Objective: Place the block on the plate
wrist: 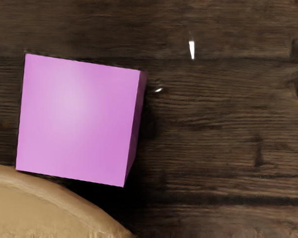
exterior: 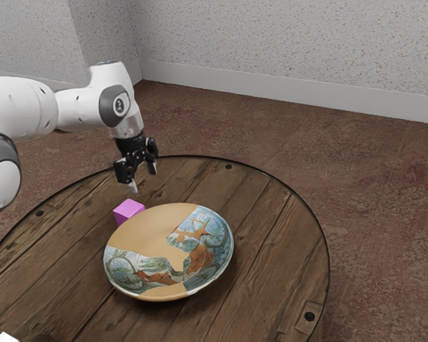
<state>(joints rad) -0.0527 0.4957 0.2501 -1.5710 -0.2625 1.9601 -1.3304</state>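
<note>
- Pincer (exterior: 143,179) is hanging open above the table (exterior: 271,214), its two fingers standing apart and gripping nothing.
- The block (exterior: 129,209) is resting on the planks just beside the plate (exterior: 150,231), on its far side toward the exterior view's left; whether they are touching, I cannot tell.
- With the rim lying so close, a finger going down on that side could be catching it, tipping or shoving the plate.
- Coming down off-centre, a fingertip could be landing on the block's top, or nudging it against the rim.
- If the lift is too low, the block could be knocking the near-lying rim; released high over the curved dish, it could be tumbling or sliding.
- The block is showing flat, smooth pink-violet faces and crisp cube edges.
- The plate is spreading round and shallow, its raised rim looking glazed, tan areas meeting painted blue-green foliage and rusty brown shapes.
- Beneath, dark grained boards are running side by side, a thin dark band edging the round top.
</note>
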